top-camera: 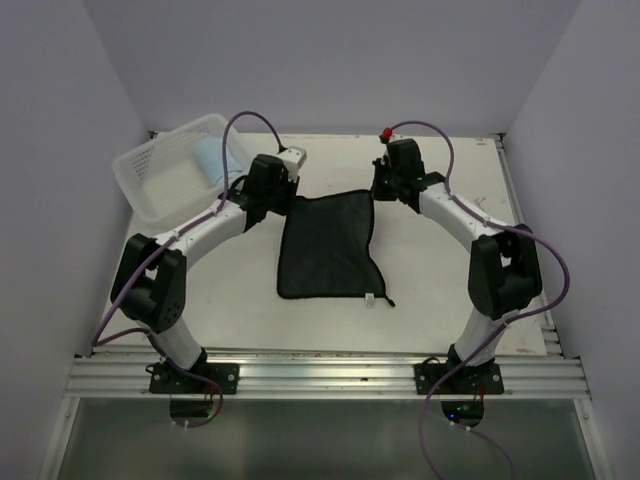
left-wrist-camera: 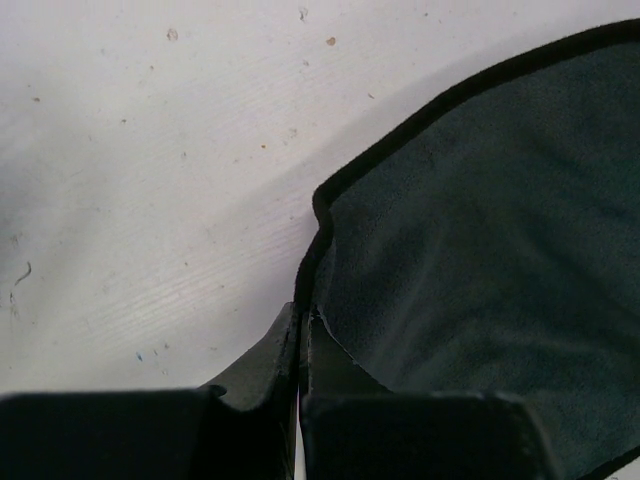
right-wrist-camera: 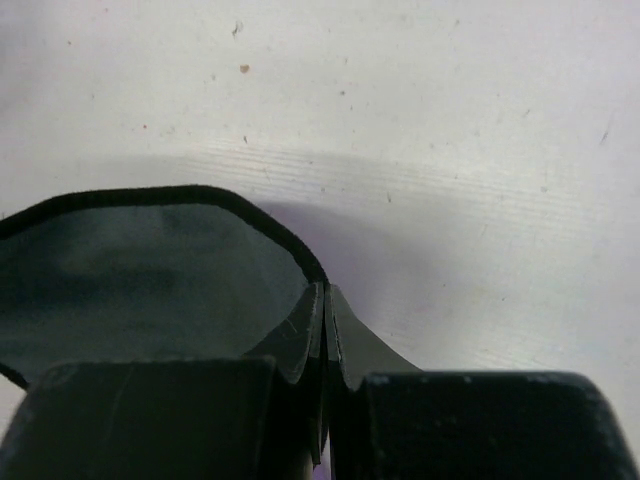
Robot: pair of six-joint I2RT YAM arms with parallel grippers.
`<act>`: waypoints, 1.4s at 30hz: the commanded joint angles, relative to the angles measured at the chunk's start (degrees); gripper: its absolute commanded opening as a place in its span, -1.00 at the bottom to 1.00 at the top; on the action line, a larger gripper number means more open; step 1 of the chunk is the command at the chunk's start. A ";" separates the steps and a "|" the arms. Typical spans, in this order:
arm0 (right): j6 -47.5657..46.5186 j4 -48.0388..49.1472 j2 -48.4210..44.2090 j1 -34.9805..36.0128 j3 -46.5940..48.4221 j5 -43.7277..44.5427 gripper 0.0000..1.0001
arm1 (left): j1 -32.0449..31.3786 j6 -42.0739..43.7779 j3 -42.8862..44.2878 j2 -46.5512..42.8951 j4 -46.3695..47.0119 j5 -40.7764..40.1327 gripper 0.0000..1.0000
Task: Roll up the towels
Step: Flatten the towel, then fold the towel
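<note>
A dark grey-black towel [top-camera: 330,247] lies spread in the middle of the white table, its far edge lifted a little. My left gripper [top-camera: 283,196] is shut on the towel's far left corner; in the left wrist view the cloth [left-wrist-camera: 480,250] runs right from the pinched edge between my fingers [left-wrist-camera: 300,320]. My right gripper [top-camera: 384,190] is shut on the far right corner, and the cloth [right-wrist-camera: 140,280] hangs left of the closed fingers [right-wrist-camera: 326,295]. A light blue towel [top-camera: 208,158] lies inside the basket at the far left.
A white plastic lattice basket [top-camera: 150,172] stands at the table's far left corner, close behind the left arm. A small white tag [top-camera: 370,297] shows at the towel's near right corner. Walls close in the table on three sides.
</note>
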 commanded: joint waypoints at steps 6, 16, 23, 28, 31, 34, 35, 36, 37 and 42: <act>-13.65 -5.04 -7.57 -0.15 1.41 7.19 -1.00 | 0.18 -2.11 -4.47 -3.65 9.66 0.68 -0.88; -12.43 -1.09 -15.03 0.73 -9.39 3.94 -1.00 | 0.18 -10.10 -14.82 -9.88 18.08 4.10 -0.63; -11.11 0.94 -21.37 1.35 -16.87 1.92 -1.00 | 0.18 -13.36 -18.72 -9.19 22.14 7.26 -0.53; -9.18 0.15 -21.02 1.35 -18.36 2.97 -1.00 | 0.18 -11.96 -9.07 -1.22 20.31 6.66 -0.04; -8.48 0.41 -21.02 1.35 -19.33 2.54 -1.00 | 0.27 -11.16 2.61 6.15 14.25 6.21 0.14; -7.95 1.72 -22.25 1.35 -21.52 2.54 -1.00 | 0.35 -12.04 14.31 13.54 5.90 6.74 0.18; -7.95 2.25 -22.78 1.35 -22.32 2.45 -1.00 | 0.35 -12.65 16.07 14.88 5.01 7.18 0.18; -7.69 2.87 -23.30 1.35 -23.11 2.18 -1.00 | 0.44 -13.79 18.53 16.03 3.96 7.88 0.19; -7.68 3.66 -24.27 1.35 -24.51 2.01 -1.00 | 0.44 -14.41 19.34 17.86 3.51 9.02 0.22; -6.90 4.45 -26.56 1.61 -27.42 1.13 -1.00 | 0.79 -16.61 20.84 20.34 1.31 10.43 0.25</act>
